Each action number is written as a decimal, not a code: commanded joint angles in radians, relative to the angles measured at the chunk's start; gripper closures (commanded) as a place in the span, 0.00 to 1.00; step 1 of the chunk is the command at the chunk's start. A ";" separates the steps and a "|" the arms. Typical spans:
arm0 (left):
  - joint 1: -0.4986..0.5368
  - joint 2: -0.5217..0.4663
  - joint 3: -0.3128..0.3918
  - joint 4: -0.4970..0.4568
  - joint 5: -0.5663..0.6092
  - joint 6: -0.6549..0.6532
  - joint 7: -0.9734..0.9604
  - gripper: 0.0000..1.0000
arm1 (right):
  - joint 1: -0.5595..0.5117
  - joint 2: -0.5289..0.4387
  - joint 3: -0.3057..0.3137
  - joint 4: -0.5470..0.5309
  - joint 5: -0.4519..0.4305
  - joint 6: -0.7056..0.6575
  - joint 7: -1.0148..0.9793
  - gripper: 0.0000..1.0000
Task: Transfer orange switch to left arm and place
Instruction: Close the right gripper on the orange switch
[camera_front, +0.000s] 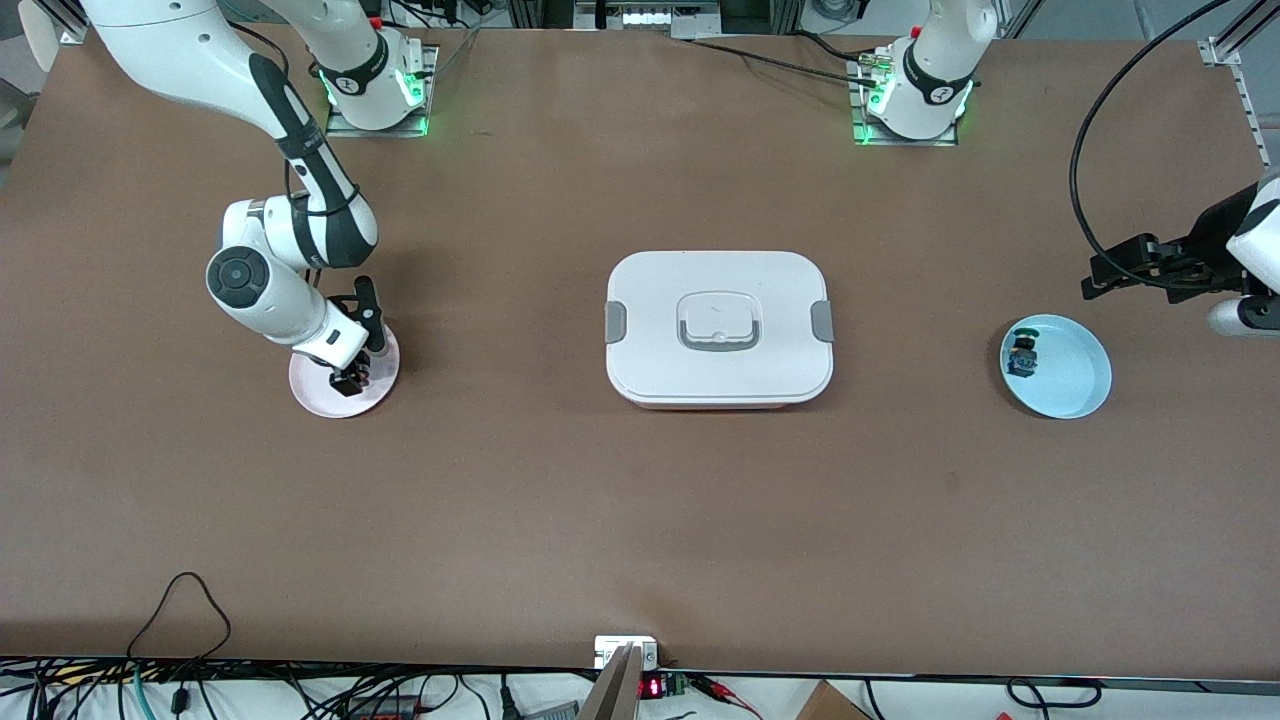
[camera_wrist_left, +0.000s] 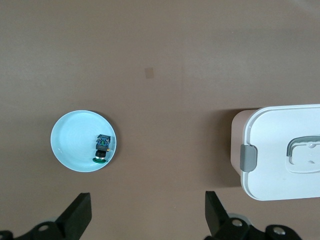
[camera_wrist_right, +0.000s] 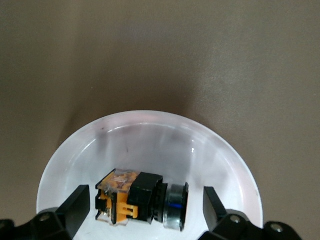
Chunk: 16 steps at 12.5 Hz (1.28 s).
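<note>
Orange switch (camera_wrist_right: 137, 197) lies between right hand's (camera_wrist_right: 145, 202) open fingers.

The right end effector (camera_front: 352, 378) hides the orange switch (camera_wrist_right: 142, 199) in the front view; the box (camera_wrist_left: 280, 152) is cut off in the left wrist view.

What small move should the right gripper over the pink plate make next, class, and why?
Probably lower a little and close: the right gripper hangs open over the pale pink round plate, its fingers flanking the small black-and-orange push-button switch without gripping it. The left gripper waits open.
</note>
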 joint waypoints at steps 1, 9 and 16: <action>0.002 -0.007 -0.001 0.007 0.002 0.001 -0.001 0.00 | -0.005 0.006 0.005 -0.016 0.013 0.037 -0.003 0.01; -0.034 -0.007 -0.026 0.005 0.125 0.001 -0.014 0.00 | -0.014 0.002 0.005 -0.015 0.015 0.036 -0.002 0.79; -0.027 -0.018 -0.044 -0.017 0.120 0.003 -0.090 0.00 | -0.023 -0.041 0.003 0.128 0.044 -0.202 0.000 0.99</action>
